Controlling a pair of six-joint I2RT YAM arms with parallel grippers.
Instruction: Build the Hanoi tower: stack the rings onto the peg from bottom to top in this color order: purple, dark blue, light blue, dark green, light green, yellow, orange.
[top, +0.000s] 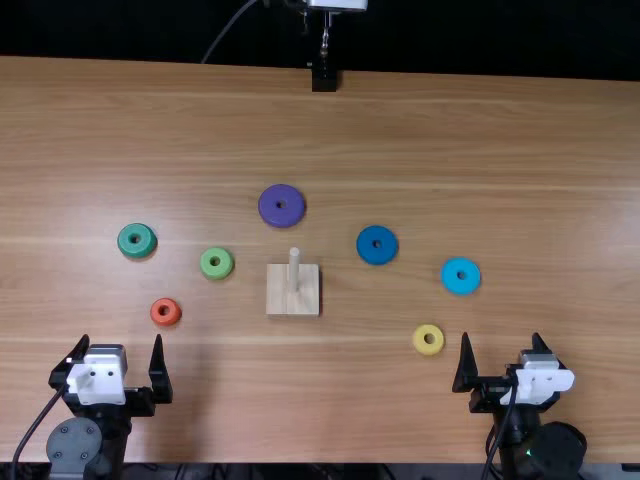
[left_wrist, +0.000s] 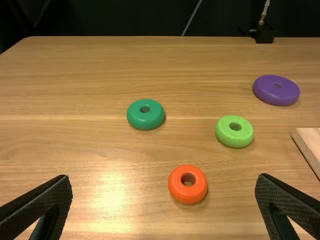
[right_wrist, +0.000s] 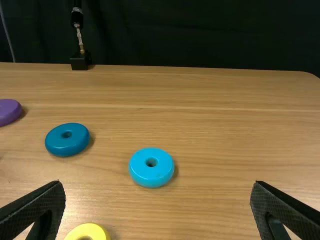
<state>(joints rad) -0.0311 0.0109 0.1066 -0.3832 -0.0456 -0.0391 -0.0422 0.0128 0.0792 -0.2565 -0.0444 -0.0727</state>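
Past the left gripper and right gripper, jaws spread and empty, were six rings and one peg; near the right jaws, one yellow ring.

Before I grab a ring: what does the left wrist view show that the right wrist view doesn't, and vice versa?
Left wrist view: dark green ring, light green ring, orange ring, part of the peg's base, open left gripper.

Right wrist view: dark blue ring, light blue ring, cut-off yellow ring, open right gripper.

Both: purple ring, table.
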